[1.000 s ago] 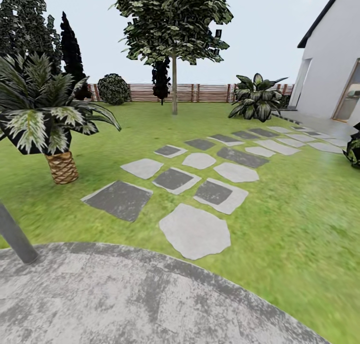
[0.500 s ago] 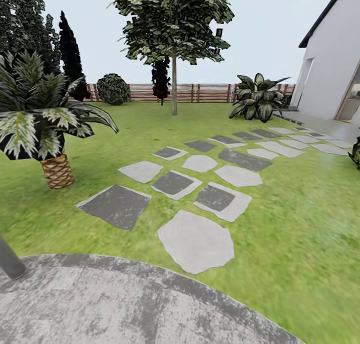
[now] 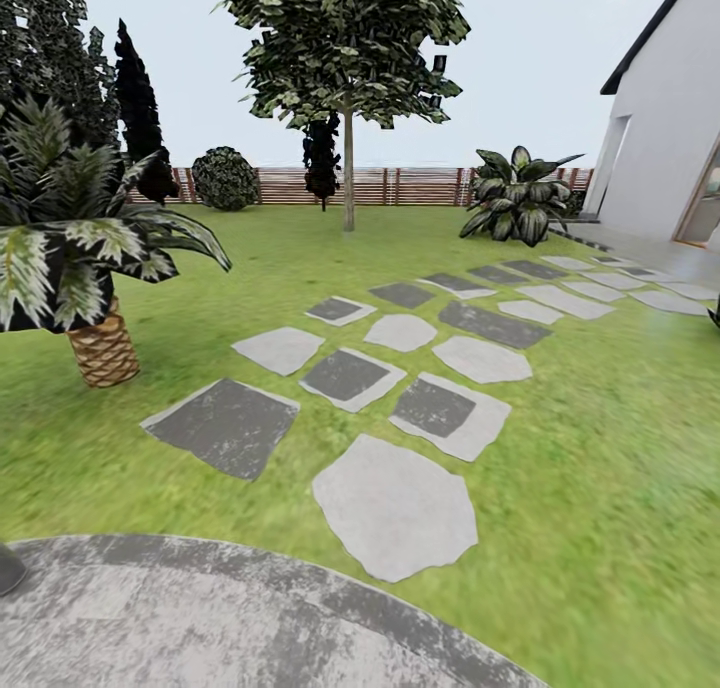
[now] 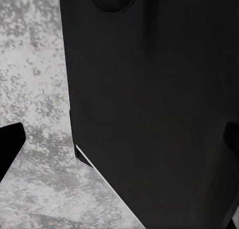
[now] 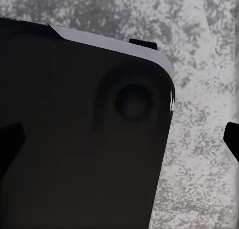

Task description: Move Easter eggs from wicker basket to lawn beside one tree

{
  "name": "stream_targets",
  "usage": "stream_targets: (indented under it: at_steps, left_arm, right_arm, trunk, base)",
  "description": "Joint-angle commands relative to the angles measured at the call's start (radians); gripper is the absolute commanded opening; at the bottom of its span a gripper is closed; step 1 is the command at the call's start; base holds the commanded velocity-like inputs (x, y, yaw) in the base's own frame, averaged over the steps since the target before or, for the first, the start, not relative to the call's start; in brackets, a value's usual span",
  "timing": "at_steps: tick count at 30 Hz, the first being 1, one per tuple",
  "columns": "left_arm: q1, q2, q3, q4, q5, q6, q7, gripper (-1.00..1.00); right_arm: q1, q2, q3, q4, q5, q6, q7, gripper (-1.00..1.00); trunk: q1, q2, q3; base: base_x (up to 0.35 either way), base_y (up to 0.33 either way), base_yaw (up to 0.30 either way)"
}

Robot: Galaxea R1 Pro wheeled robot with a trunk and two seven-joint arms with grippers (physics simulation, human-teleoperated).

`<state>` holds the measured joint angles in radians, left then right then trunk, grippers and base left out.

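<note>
The Easter eggs and the wicker basket are out of view. In the head view the lawn (image 3: pixel 600 448) stretches ahead to a tree (image 3: pixel 348 183) with a pale trunk and dark, green-flecked foliage near the far fence. My left gripper (image 4: pixel 119 144) is open, its dark fingertips (image 4: pixel 11 149) far apart over my black body and grey paving, holding nothing. The right gripper (image 5: pixel 119 139) is open too, with its fingertips (image 5: pixel 231 139) at the edges of the picture and nothing between them.
Grey stepping stones (image 3: pixel 395 508) lead across the grass toward the white house (image 3: pixel 665 148). A round paved patch (image 3: pixel 230 618) lies nearest. A palm (image 3: pixel 100 348) stands left, a broad-leaved plant (image 3: pixel 518 203) and a round bush (image 3: pixel 225 178) by the slat fence (image 3: pixel 420 185).
The whole head view has shifted: the camera has moved forward, so the paved patch sinks lower, the palm slides left and the grey pole at the left edge has almost left the picture.
</note>
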<state>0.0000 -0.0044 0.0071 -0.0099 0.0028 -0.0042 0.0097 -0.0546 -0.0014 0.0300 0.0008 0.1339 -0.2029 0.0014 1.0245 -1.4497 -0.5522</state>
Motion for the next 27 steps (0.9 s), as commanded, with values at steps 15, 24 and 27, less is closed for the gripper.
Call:
stream_targets:
  at_steps: [15, 24, 27]
  left_arm:
    - [0.0, 0.0, 0.001, -0.001, 0.0, 0.0, 0.001, 1.0]
    - [0.0, 0.0, 0.001, -0.001, 0.0, 0.0, 0.001, 1.0]
    - [0.0, 0.0, 0.001, -0.001, 0.0, 0.0, 0.001, 1.0]
  right_arm:
    - [0.0, 0.0, 0.002, 0.001, 0.004, -0.003, 0.0, 1.0]
    - [0.0, 0.0, 0.002, 0.001, 0.004, -0.003, 0.0, 1.0]
    - [0.0, 0.0, 0.002, 0.001, 0.004, -0.003, 0.0, 1.0]
  trunk:
    - [0.001, 0.0, -0.001]
    - [0.001, 0.0, -0.001]
    - [0.001, 0.0, -0.001]
  base:
    - [0.323, 0.0, 0.0]
    - [0.323, 0.0, 0.0]
    - [0.323, 0.0, 0.0]
